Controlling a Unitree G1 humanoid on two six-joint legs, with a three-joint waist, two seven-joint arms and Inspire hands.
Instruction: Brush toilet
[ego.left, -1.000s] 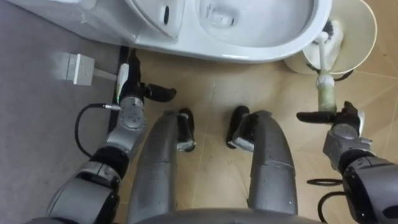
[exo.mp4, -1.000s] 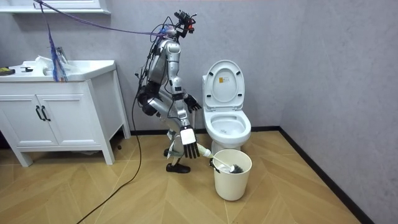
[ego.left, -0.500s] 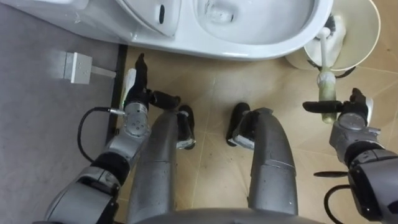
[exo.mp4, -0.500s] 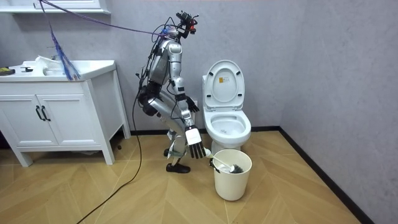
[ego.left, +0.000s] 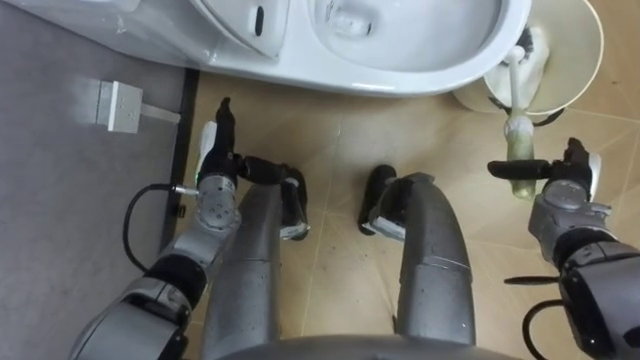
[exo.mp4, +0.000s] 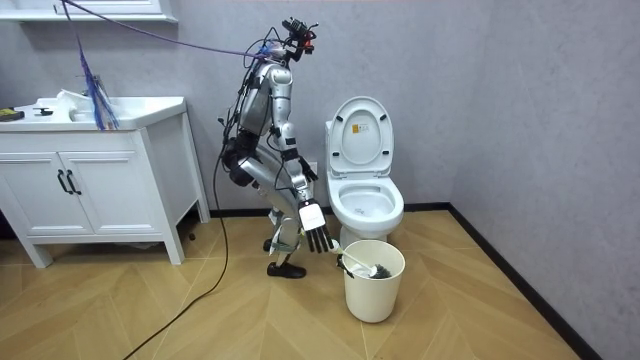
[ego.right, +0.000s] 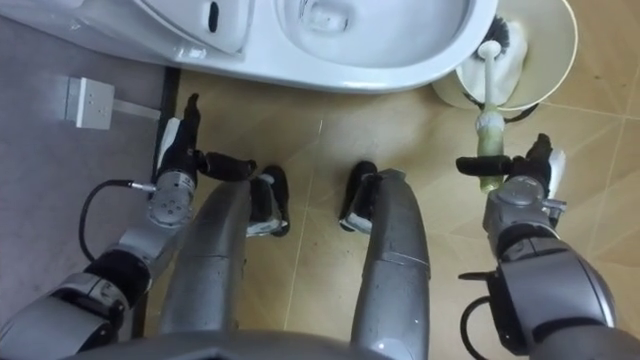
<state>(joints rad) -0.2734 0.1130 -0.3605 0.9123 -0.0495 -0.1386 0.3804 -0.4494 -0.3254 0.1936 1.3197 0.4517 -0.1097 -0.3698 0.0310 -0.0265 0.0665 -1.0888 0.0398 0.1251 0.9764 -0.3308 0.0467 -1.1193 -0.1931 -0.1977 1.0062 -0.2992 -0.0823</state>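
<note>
Cream plastic, the bin (ego.left: 592, 70) stands just ahead of the right hand (ego.left: 566, 192), hard by the toilet (ego.left: 430, 75). The brush (ego.left: 517, 118) stands in it head down, its pale green grip slanting back over the rim towards that hand. That lean puts the grip within reach without the hand going into the bin.

The right hand is open. In the room view its fingers point straight and spread towards the floor. In the eye views its thumb lies stretched across the end of the grip, with the palm just to the outer side. Whether the thumb touches the grip I cannot tell. Nothing is curled round it, so the brush is not yet held. I judge the hand is lined up this way so the fingers can close on the grip from the side, against the thumb.

The left hand (ego.left: 213, 165) is open too, fingers straight and pointing ahead at the toilet's base, thumb out, holding nothing. It looks idle, well clear of the work. The open toilet lies ahead and inward of the right hand, a short swing from the bin.
</note>
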